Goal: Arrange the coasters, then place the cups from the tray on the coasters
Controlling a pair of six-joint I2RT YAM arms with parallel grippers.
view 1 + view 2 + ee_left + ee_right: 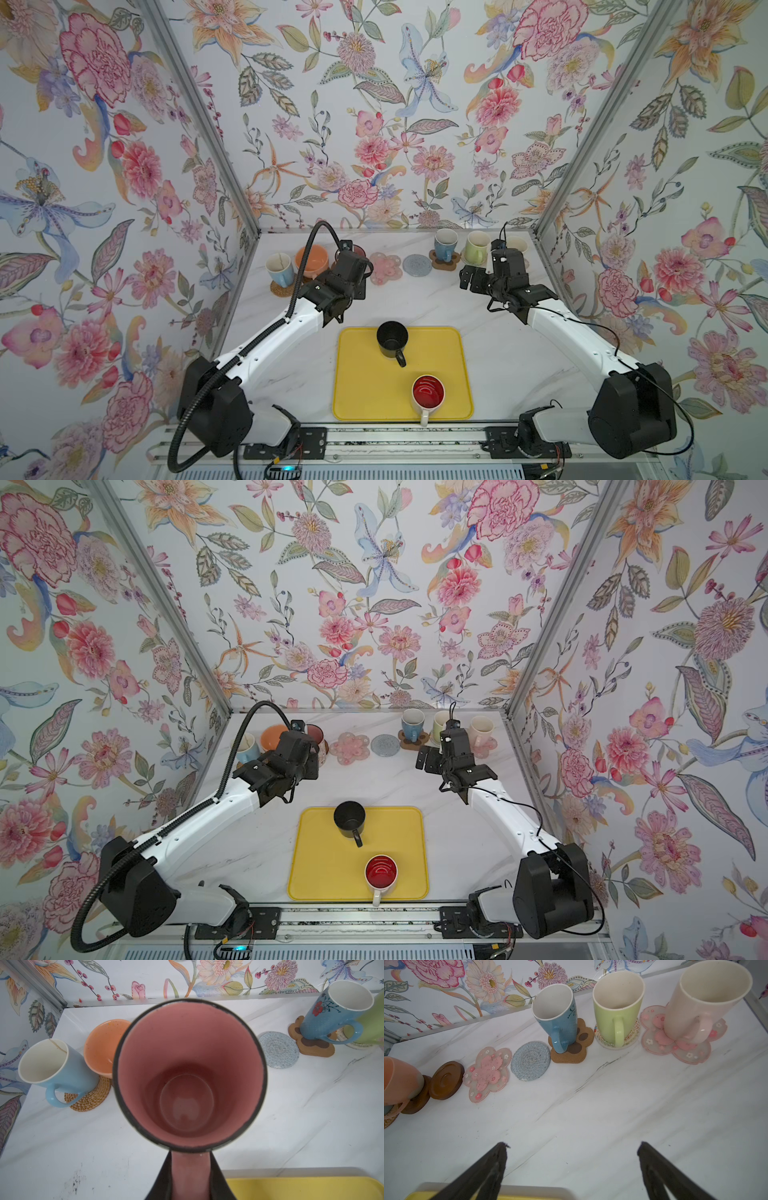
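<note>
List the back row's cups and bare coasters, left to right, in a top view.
Pale-blue mug, peach cup, brown disc, flower coaster, grey coaster, floral blue mug, green mug, pinkish mug.

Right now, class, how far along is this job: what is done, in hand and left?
Done: five coasters carry cups, such as the peach cup and green cup. In hand: the left claw grips the pink cup by its handle. Left: the black cup and red cup on the tray; the brown disc, one flower coaster and the grey coaster stand bare.
</note>
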